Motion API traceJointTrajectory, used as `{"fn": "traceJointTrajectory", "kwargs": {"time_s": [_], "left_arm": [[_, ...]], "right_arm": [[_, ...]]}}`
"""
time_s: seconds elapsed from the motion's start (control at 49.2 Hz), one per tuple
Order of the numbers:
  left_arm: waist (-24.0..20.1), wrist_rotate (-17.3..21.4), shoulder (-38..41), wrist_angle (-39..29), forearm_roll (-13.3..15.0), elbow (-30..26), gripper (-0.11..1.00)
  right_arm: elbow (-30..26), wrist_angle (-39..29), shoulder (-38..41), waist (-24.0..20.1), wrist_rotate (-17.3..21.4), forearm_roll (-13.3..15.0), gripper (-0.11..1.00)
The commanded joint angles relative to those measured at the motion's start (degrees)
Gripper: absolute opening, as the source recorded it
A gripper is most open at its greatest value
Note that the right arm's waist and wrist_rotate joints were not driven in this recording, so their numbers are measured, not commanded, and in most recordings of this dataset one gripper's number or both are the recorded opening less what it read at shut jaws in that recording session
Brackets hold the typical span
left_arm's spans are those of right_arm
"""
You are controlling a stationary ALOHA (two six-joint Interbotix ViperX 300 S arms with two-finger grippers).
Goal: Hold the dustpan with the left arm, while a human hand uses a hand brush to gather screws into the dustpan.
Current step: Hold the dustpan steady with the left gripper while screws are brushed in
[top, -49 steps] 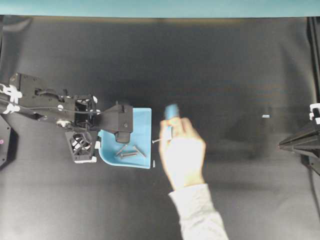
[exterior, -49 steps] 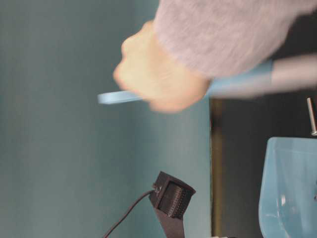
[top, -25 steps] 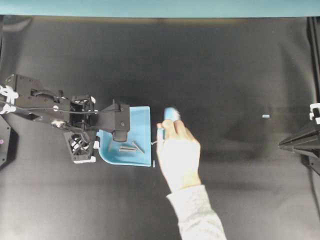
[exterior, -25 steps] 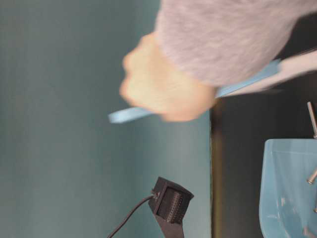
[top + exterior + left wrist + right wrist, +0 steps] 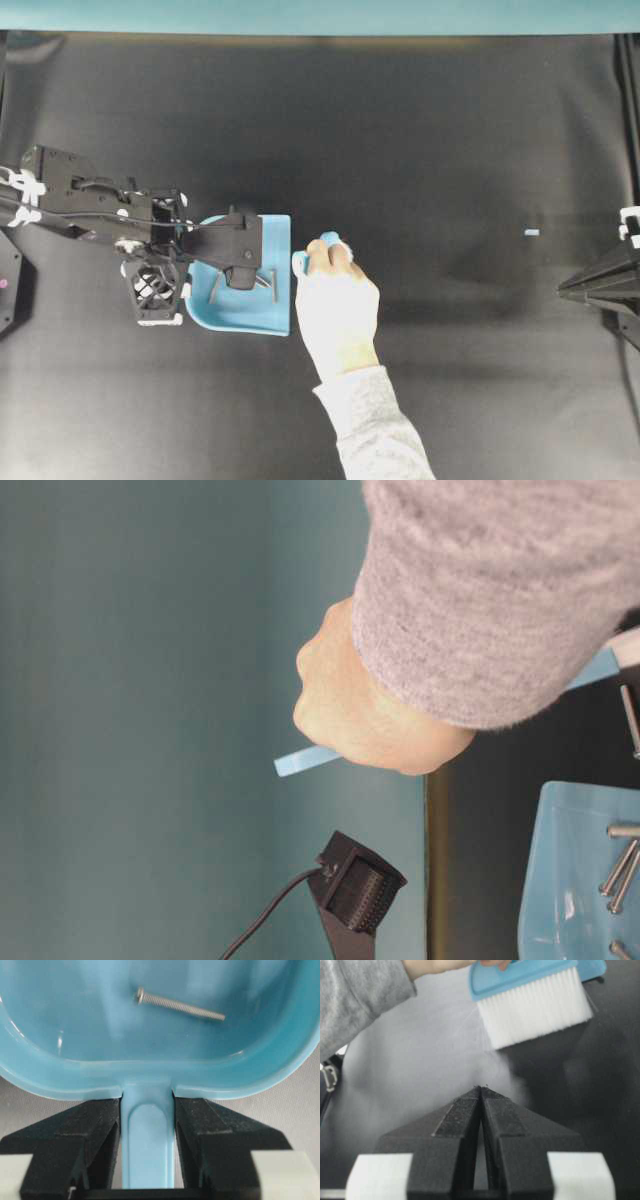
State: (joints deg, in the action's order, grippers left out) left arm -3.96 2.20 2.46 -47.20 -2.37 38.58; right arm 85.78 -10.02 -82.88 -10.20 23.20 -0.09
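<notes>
Left of centre in the overhead view, the dustpan (image 5: pixel 245 300) lies with its straight edge facing right toward the hand brush (image 5: pixel 302 262) just beside it. The left tool (image 5: pixel 147 1125) clamps its handle; the right tool (image 5: pixel 481 1091), far right, is closed and empty.

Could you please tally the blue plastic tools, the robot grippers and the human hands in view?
Blue plastic tools: 2, the dustpan and the hand brush
Robot grippers: 2, the left gripper clamped on the dustpan's handle, and the right gripper shut on nothing
Human hands: 1, the human hand holding the hand brush
Total: 5
</notes>
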Motion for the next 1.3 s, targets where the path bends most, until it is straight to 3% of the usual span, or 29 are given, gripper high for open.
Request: {"fn": "traceJointTrajectory", "kwargs": {"time_s": [0.0, 0.284, 0.406, 0.528, 0.711, 0.813, 0.975, 1.28], "left_arm": [[0.18, 0.18, -1.14, -0.62, -0.18, -1.58, 0.30], [0.09, 0.26, 0.79, 7.03, -0.18, 0.79, 0.30], [0.18, -0.79, 0.79, 14.24, -0.18, 3.69, 0.30], [0.18, -2.99, 0.26, 24.52, -0.26, 6.86, 0.30], [0.00, -4.48, -2.11, 48.34, -0.18, 14.15, 0.30], [-0.18, -5.10, -3.43, 57.13, -0.18, 17.23, 0.30], [-0.44, -6.68, -3.78, 57.13, -0.18, 17.75, 0.30], [-0.35, -6.24, -6.50, 58.01, -0.18, 19.42, 0.30]], "right_arm": [[-0.35, 0.26, 0.26, 0.00, 0.00, -0.09, 0.00], [-0.35, 0.26, 0.18, 0.00, -0.09, -0.09, 0.00], [-0.35, 0.26, 0.18, 0.00, -0.09, -0.09, 0.00], [-0.26, 0.26, 0.18, 0.00, 0.00, -0.09, 0.00], [-0.26, 0.26, 0.18, 0.00, -0.09, -0.09, 0.00], [-0.35, 0.26, 0.00, 0.00, -0.09, -0.09, 0.00], [-0.26, 0.26, -0.44, 0.00, -0.09, -0.09, 0.00], [-0.26, 0.18, -0.53, 0.00, -0.09, -0.09, 0.00]]}}
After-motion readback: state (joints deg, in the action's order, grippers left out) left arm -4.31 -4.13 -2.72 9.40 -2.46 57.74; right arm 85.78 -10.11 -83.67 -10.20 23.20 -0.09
